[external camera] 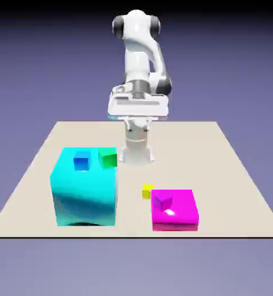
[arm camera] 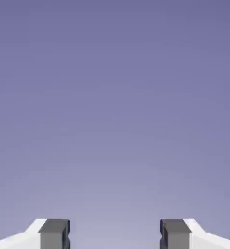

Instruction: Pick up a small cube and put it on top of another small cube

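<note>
Hand view: jaws standing wide apart, gripping nothing, two grey fingertips poking up at the bottom edge, only plain blue-violet backdrop between and beyond them. No block or tabletop showing in that view.

Exterior view: white arm rising from around the middle of the tabletop, folded over, hand held high above the surface, well apart from every block. Fingers themselves too hard to make out there.

Lying on the tabletop, toward the near edge: yellow cube, tiny, sitting flat, just beside the far-left corner of the magenta block; touching or a hair apart, cannot tell. Magenta block low and wide, a small magenta cube seeming to rest on its top near that same corner.

Standing at the exterior view's left: big cyan block, taller than the rest. Blue cube sitting on its top, near the far edge. Green cube showing at the cyan block's far-right corner; on top of it or behind it, cannot tell. Yellow cube well apart from the blue and green ones, with nothing on top of it.
</note>
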Motion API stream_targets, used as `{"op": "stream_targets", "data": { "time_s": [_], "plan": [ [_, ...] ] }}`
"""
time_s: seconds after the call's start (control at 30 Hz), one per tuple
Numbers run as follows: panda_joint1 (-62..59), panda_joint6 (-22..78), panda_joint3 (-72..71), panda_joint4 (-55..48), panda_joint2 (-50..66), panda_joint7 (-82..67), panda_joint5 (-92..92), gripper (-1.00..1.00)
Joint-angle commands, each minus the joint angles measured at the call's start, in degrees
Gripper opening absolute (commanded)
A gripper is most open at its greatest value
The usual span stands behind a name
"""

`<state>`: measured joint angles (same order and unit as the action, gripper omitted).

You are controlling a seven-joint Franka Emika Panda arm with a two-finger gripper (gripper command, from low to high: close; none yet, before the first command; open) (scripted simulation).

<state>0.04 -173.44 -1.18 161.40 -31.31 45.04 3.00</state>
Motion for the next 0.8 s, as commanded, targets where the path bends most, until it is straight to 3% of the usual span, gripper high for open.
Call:
{"op": "stream_targets", "data": {
  "time_s": [0.0, 0.77],
  "plan": [
    [-0.54, 0.47, -0.98, 0.33, 1.12, 2.14, 2.5, 0.0],
    [-12.82, 11.32, -23.5, 7.89, 26.89, 51.38, 59.8, 0.0]
  ]
}}
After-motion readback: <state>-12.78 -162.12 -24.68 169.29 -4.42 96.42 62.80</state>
